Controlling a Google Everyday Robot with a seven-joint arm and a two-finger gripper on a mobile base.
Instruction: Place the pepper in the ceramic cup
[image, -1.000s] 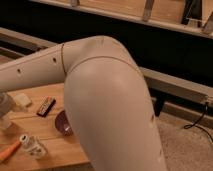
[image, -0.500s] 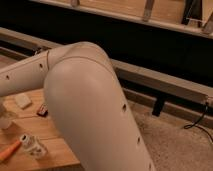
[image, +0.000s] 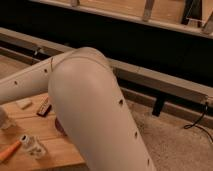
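The orange pepper (image: 8, 151) lies on the wooden table (image: 50, 142) at the bottom left corner, partly cut off by the frame edge. A pale rounded thing (image: 3, 119) at the left edge, mostly cut off, may be the white ceramic cup. My arm's large white elbow (image: 95, 115) fills the middle of the view and hides much of the table. The gripper is not in view.
A clear small jar with a white cap (image: 31, 146) lies next to the pepper. A dark purple bowl (image: 59, 126) is mostly hidden behind the arm. A dark packet (image: 45, 107) and a small pale block (image: 23, 103) lie farther back. A dark rail wall stands behind.
My arm's elbow has swung left across the view and now covers most of the purple bowl. The things on the table have not moved.
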